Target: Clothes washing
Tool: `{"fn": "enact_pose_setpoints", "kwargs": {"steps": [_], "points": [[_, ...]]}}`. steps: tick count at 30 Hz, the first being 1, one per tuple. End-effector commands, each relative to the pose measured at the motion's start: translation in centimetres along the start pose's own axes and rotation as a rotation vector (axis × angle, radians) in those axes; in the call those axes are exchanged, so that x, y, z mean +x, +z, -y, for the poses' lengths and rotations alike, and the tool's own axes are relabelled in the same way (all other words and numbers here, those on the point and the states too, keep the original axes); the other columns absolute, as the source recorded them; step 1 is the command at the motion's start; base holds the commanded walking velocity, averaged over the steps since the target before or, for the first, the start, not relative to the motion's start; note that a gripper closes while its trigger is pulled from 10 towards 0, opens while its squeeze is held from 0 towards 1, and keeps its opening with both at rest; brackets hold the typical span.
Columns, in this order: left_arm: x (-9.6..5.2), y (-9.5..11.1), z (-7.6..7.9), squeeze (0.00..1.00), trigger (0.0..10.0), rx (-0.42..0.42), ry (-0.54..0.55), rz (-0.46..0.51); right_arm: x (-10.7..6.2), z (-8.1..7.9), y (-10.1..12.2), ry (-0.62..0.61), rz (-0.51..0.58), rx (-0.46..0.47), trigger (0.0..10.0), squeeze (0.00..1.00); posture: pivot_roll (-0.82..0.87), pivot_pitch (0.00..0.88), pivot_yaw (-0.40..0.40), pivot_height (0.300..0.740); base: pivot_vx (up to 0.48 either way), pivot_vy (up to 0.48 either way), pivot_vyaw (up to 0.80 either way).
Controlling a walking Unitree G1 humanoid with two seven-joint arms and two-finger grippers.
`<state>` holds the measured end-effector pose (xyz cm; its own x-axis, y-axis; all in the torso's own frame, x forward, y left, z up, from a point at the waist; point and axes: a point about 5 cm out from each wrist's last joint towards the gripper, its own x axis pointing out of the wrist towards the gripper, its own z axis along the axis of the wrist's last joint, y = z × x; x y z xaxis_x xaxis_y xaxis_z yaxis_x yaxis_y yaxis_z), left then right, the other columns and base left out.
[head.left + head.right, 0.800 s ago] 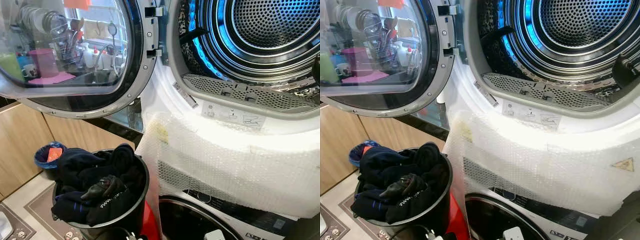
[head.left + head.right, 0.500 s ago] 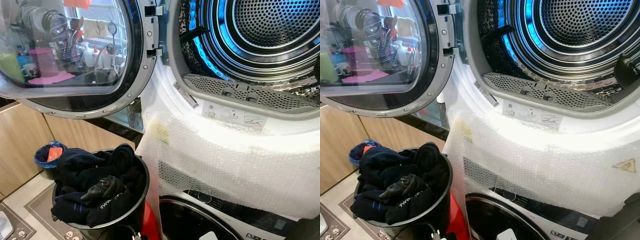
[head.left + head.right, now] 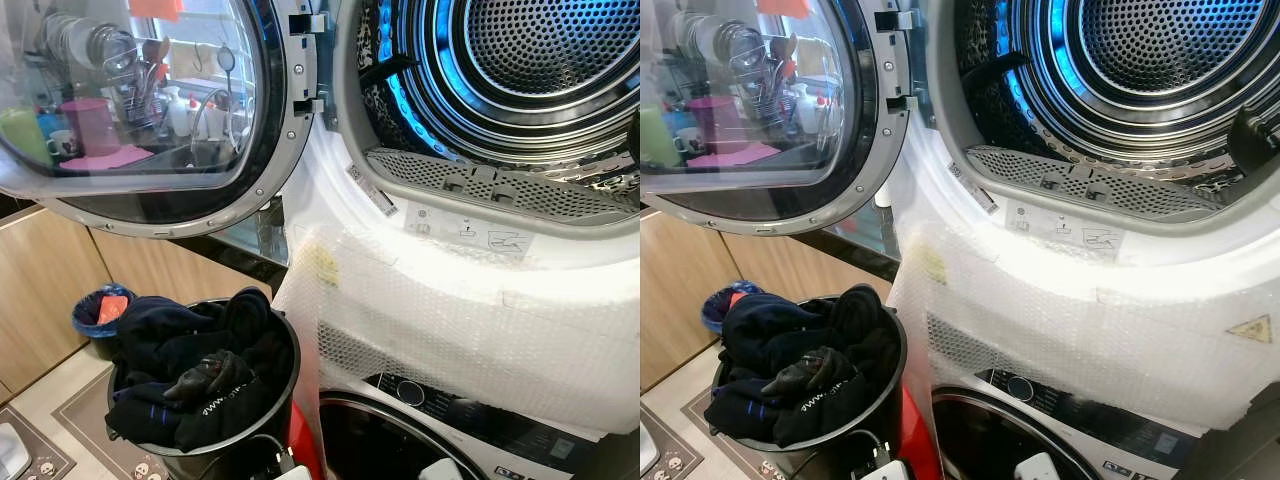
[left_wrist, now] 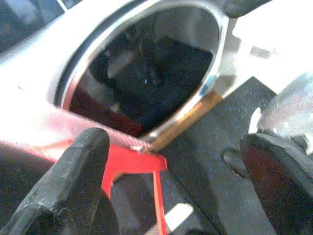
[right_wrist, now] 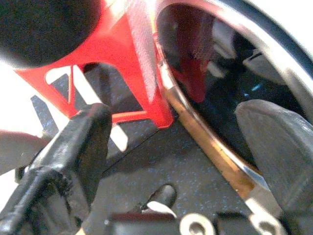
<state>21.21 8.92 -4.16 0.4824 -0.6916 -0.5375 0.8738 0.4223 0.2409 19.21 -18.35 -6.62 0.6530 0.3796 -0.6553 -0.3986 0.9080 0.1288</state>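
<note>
Camera shifted slightly; dark clothes (image 3: 190,370) unmoved in black bucket (image 3: 285,400): soft, light, pinch a top fold. Left gripper (image 4: 176,186) and right gripper (image 5: 181,147) spread wide, empty.

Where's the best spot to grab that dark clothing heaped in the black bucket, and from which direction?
Probably from straight above, at the raised fold of the dark clothes near the top of the pile. The heap mounds above the rim of the black bucket, so the top is exposed while the bucket walls block the sides. The open dryer door overhangs behind it, so come down from the front side.
</note>
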Motion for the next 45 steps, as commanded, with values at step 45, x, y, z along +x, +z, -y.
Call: {"fn": "enact_pose_setpoints", "kwargs": {"steps": [45], "points": [[-9.1,8.9,-5.6,0.0,10.0,0.07,0.624,0.307,-3.4,3.2,6.9,0.278,0.322,-0.143,10.0,0.0,0.05,0.0,0.011,0.74,0.0,0.0,0.0]]}}
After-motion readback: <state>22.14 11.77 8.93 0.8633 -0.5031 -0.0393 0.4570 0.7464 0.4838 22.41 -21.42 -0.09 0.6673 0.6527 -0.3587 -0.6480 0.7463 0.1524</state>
